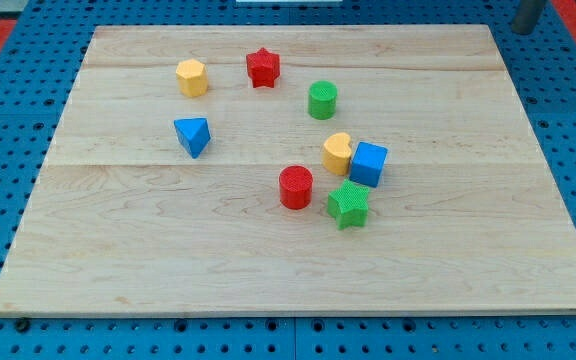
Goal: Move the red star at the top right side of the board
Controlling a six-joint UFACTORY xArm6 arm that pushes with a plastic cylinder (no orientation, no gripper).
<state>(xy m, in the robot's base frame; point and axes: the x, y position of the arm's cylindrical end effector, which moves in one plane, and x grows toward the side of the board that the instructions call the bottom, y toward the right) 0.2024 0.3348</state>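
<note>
The red star [263, 68] lies near the view's top, a little left of the middle of the wooden board [468, 250]. The lower end of the dark rod shows at the view's top right corner, and my tip [521, 31] is just past the board's top right edge. It is far to the right of the red star and touches no block.
A yellow hexagon [192, 77] lies left of the red star and a green cylinder [322, 100] lies to its lower right. A blue triangle [193, 136] is at mid left. A yellow block [337, 153], blue cube [368, 164], red cylinder [295, 187] and green star [348, 205] cluster at the centre.
</note>
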